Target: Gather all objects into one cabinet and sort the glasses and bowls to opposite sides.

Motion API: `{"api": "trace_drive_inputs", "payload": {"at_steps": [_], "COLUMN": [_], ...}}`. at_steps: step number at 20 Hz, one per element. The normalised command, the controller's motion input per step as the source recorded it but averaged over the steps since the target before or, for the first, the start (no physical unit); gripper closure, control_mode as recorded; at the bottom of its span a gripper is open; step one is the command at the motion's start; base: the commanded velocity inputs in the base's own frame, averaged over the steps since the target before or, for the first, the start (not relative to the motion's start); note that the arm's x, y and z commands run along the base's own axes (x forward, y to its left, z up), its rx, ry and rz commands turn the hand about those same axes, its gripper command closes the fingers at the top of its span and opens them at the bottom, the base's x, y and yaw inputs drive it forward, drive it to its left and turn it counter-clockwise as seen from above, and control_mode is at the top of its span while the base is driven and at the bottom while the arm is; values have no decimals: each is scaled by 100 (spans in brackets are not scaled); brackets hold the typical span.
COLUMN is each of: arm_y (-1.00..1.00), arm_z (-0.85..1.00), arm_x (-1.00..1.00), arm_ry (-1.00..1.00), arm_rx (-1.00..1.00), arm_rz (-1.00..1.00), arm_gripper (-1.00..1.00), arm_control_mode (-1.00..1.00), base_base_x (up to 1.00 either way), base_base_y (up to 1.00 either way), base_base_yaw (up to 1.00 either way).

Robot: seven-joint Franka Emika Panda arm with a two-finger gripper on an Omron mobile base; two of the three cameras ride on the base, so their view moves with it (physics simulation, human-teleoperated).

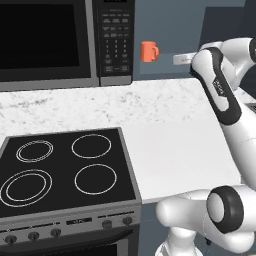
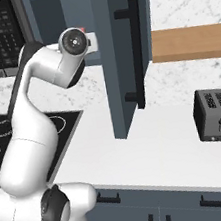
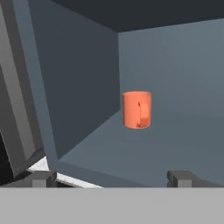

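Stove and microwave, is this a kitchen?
Yes, it looks like a home kitchen, a computer-drawn one. There is a black stove with four ring burners, a microwave above the white marble counter, and a dark toaster. An orange mug sits inside an open blue-grey cabinet.

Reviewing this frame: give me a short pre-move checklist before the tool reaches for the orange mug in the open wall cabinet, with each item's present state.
1. Cabinet door swung open: ok.
2. Orange mug upright on the cabinet floor: ok.
3. Tool open and empty: ok.
4. Tool lined up with the mug: not ok; in the hand view the mug sits somewhat right of centre between the fingertips.
5. Path from tool to mug free of other things: ok in the hand view.
6. Other cups and bowls located: cannot tell.
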Motion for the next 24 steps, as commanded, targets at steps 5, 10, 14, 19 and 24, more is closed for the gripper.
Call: {"api": "trace_drive_inputs", "payload": {"at_steps": [5, 10, 14, 19, 24], "arm_y": [0, 0, -1, 0, 0], "arm_z": [0, 0, 0, 0, 0], "arm_x": [53, 38, 39, 49, 57], "arm_ry": [0, 2, 4, 0, 0], "arm_rx": [0, 0, 0, 0, 0], "arm_rz": [0, 0, 0, 0, 0], "arm_gripper": [-100, -100, -100, -100, -100], "arm_control_mode": [-100, -100, -100, -100, -100], "base_base_x": [0, 0, 0, 0, 0], "base_base_y": [0, 0, 0, 0, 0], "base_base_yaw": [0, 0, 0, 0, 0]}}
